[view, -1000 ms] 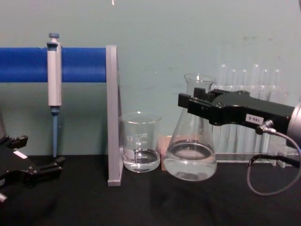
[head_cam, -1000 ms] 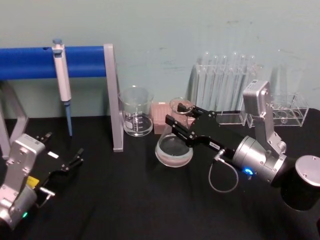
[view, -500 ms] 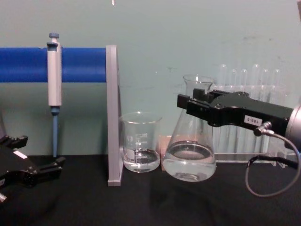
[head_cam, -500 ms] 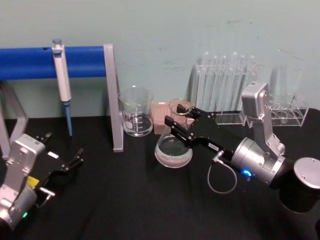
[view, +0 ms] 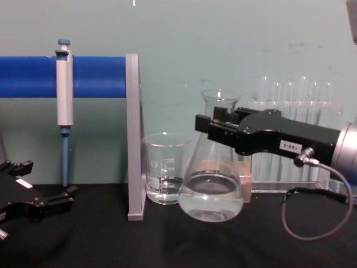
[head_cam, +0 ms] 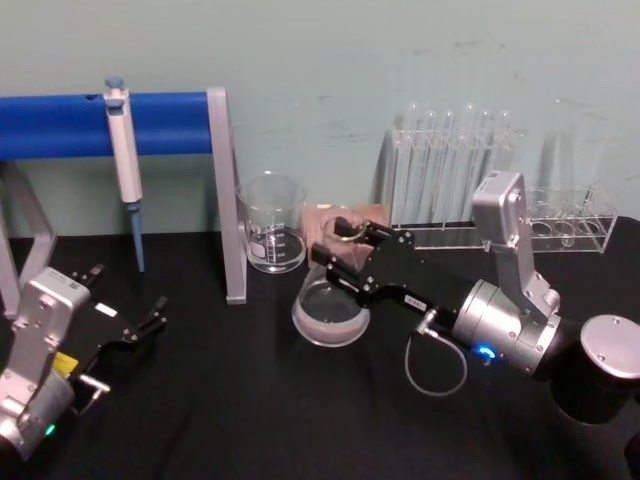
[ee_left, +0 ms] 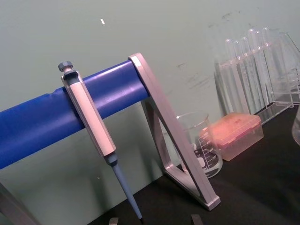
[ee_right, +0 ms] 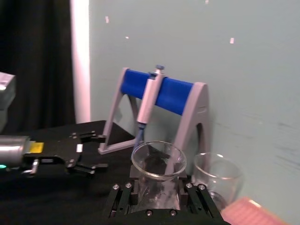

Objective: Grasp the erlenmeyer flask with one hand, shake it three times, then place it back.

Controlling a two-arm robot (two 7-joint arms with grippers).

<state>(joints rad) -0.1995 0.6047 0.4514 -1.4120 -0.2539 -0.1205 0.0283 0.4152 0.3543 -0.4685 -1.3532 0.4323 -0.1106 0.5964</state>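
OK, erlenmeyer flask (view: pixel 211 187) w/ a little clear liquid is just right of the beaker (view: pixel 166 167), which also holds a little liquid. Right tool (view: pixel 215 124) clamps the flask neck, arm reaching horizontally from the right. Left tool (head_cam: pixel 128 292) parked low left, fingers apart.

Right gripper (head_cam: pixel 338 240) black, small white label (view: pixel 290 146), silver cylindrical wrist (head_cam: pixel 497 325), looped grey cable (view: pixel 282 212), blue light (head_cam: pixel 485 352) — left gripper (head_cam: pixel 128 287) black, white sticker (head_cam: pixel 105 311), yellow tag (head_cam: pixel 65 362)

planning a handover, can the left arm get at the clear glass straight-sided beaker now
Probably not directly: the grey upright stand leg stands between the left end effector and the clear glass beaker.
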